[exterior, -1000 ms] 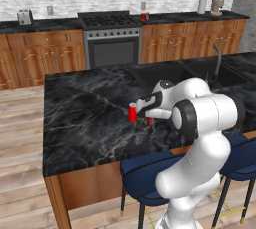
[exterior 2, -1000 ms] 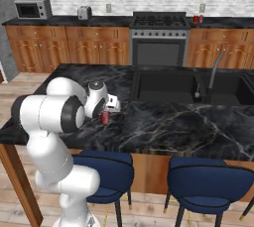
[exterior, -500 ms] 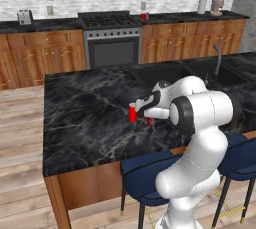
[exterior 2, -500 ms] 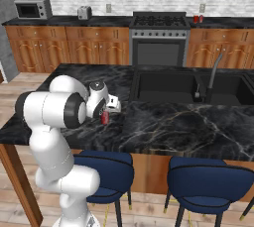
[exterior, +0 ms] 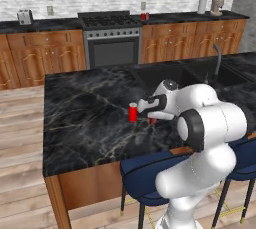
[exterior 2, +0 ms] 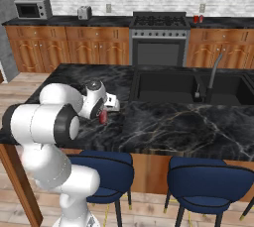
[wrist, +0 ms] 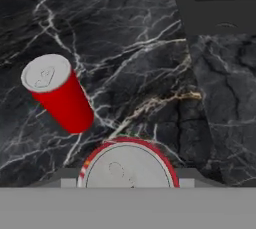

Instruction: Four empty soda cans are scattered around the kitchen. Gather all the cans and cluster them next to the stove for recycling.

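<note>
Two red soda cans with silvery tops stand on the black marble island. My gripper [wrist: 127,179] reaches down over one can [wrist: 127,165], its jaws against the can's two sides. That can shows as a bit of red under the hand [exterior: 152,121] [exterior 2: 103,117]. The gripper [exterior: 150,118] [exterior 2: 105,113] sits low over the counter. The other can [wrist: 60,95] [exterior: 132,112] stands upright and free just beside it, apart from the fingers. The stove [exterior: 111,21] [exterior 2: 159,21] is on the far wall, with small red cans [exterior: 144,16] [exterior 2: 197,19] on the counter to its right.
A sunken sink [exterior: 167,73] [exterior 2: 168,85] with a curved faucet [exterior: 218,55] [exterior 2: 214,70] lies in the island, close to the hand. Blue stools [exterior: 150,175] [exterior 2: 198,184] stand under the island's near edge. A toaster [exterior: 23,17] and a microwave [exterior 2: 32,9] sit on the back counter.
The jaws have drawn in from wide open onto the can beneath the hand. The arm's elbow has moved lower, but both cans have hardly shifted.
</note>
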You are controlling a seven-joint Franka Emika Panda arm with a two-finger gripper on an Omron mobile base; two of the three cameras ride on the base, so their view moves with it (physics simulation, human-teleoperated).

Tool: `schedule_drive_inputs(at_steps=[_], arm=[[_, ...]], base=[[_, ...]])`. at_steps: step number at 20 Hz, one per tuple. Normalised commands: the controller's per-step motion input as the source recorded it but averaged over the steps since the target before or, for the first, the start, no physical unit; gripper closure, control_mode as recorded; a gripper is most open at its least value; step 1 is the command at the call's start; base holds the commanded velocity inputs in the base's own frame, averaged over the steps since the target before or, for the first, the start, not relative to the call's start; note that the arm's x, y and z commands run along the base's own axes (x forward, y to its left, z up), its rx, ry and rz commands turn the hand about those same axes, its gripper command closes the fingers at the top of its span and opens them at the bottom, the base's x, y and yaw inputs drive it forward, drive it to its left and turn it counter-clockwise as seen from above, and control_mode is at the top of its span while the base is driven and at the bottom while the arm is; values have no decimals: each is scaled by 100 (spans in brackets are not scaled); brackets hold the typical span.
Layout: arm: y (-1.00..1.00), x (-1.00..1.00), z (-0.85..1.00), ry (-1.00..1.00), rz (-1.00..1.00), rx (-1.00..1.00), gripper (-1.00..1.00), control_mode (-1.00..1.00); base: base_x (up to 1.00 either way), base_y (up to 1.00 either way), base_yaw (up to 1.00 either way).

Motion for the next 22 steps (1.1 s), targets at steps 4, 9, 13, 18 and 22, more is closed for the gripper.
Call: schedule_drive_inputs(at_steps=[4,9,13,18,22], arm=[[-5,-61,84,0,0,1,100,-100],[-19,-87,96,0,0,2,100,-100],[-26,-100,92,0,0,0,100,-100],[-3,-100,78,-8,0,0,100,-100],[0,-100,72,-18,0,0,100,-100]], base=[[0,0,0],[0,0,0],[0,0,0],[0,0,0],[0,0,0]])
